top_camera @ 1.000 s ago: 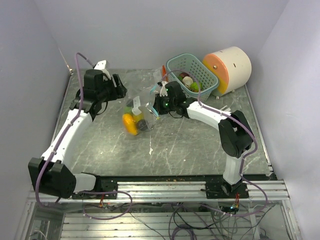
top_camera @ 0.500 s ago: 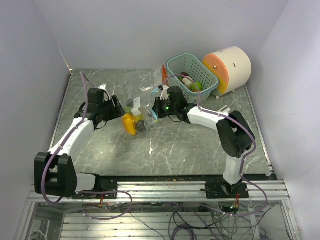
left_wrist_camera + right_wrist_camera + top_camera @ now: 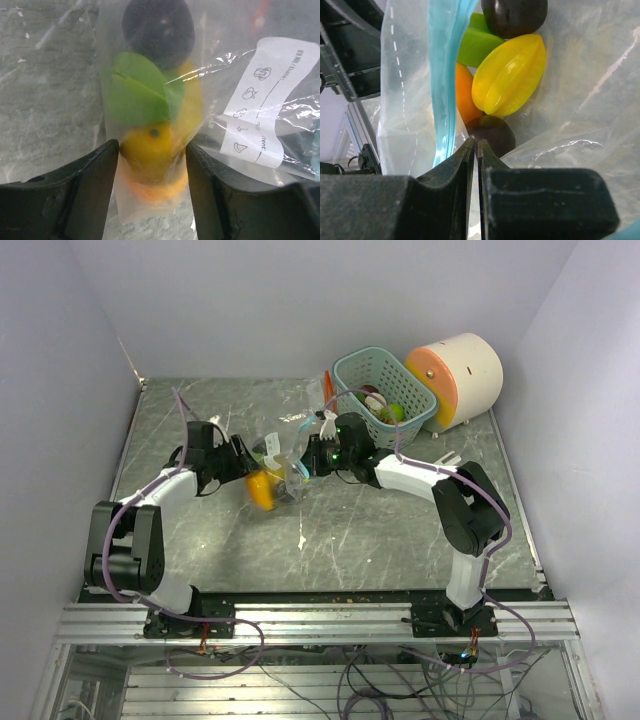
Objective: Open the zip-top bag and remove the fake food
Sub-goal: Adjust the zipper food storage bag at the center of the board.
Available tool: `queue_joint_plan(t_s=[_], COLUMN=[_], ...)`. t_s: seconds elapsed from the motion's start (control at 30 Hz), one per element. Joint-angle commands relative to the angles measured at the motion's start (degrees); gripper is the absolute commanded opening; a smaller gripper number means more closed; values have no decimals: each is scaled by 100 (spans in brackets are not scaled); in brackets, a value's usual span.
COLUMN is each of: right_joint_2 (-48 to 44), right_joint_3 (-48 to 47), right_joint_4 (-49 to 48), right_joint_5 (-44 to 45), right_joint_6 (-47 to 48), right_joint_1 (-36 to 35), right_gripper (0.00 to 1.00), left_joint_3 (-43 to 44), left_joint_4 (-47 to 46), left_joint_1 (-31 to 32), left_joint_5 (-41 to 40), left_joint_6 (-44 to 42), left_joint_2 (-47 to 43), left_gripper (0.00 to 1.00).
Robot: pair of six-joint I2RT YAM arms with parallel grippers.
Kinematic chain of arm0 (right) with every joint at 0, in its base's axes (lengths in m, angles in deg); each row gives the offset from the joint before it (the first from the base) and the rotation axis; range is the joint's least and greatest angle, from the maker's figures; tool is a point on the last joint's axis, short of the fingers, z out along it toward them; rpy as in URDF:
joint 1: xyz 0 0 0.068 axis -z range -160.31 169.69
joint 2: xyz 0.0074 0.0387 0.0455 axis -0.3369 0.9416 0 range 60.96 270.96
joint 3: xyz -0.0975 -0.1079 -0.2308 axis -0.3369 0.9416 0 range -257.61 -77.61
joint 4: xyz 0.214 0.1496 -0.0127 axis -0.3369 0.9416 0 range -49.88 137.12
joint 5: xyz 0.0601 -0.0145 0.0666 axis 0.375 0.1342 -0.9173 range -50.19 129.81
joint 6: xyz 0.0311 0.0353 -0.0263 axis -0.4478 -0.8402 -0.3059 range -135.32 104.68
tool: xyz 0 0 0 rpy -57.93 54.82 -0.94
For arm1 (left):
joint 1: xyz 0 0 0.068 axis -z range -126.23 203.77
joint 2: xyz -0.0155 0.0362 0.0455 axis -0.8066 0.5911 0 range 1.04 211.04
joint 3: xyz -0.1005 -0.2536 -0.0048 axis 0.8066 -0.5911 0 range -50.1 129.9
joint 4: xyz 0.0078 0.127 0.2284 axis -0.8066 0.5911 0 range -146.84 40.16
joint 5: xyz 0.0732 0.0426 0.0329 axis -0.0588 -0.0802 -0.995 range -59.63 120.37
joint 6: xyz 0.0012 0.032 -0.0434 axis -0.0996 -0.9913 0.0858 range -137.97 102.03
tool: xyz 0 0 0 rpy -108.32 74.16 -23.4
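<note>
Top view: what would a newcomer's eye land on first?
The clear bag mid-table between both arms, bright fake food showing through it. The right gripper is pinched shut on its edge by the zip; the left gripper flanks the food. Behind, a teal basket holds more toys.

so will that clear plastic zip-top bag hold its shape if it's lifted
Probably not: the clear plastic zip-top bag looks thin and wrinkled, so should sag. The smooth toy fruit inside would likely slide and bunch together.
</note>
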Motion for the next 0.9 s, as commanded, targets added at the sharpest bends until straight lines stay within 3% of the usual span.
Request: queue_joint_plan(t_s=[0.0, 0.2, 0.33, 0.87], right_joint_2=[-104, -43, -11, 202], right_joint_3=[16, -52, -113, -472], right_joint_4=[-151, -134, -90, 72], right_joint_5=[-107, -138, -158, -233], right_joint_6=[37, 46, 92, 308], right_joint_1=[-6, -5, -6, -18], right_gripper=[8, 8, 8, 9], left_joint_3=[95, 199, 253, 796], left_joint_4=[-576, -670, -592, 196], left_joint_1=[-68, -66, -68, -59], left_joint_5=[312, 370, 343, 323], left_joint_6=[-36, -19, -58, -303], left_joint_2=[261, 433, 359, -606], left_gripper=[63, 36, 8, 7])
